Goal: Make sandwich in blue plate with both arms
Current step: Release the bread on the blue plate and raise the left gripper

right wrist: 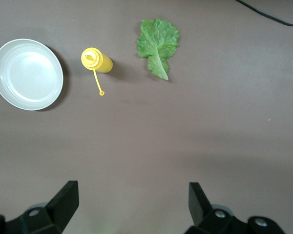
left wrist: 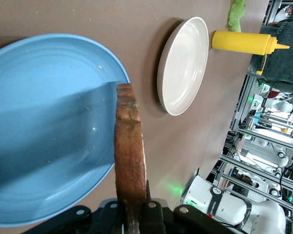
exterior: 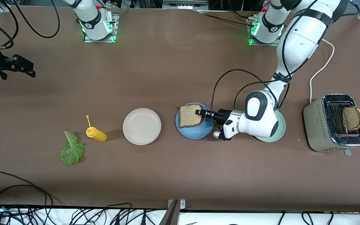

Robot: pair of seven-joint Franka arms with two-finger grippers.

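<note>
Left gripper (exterior: 199,112) is clamped on a bread slice (exterior: 191,116) that I'm holding over the blue plate (exterior: 194,132); touching or not, I can't judge. Right gripper (right wrist: 133,202) waits open above bare table near the lettuce leaf (right wrist: 157,47).

Brown bread slice (exterior: 190,115) with a darker crust, up over the blue plate (exterior: 195,132), pinched at one edge by the left gripper (exterior: 202,113). The plate's round, matte sky-blue, bare, between the beige and mint plates. Second slice (exterior: 352,118) stands in the toaster. Ruffled lettuce leaf (exterior: 71,150) lies flat toward the right arm's end
</note>
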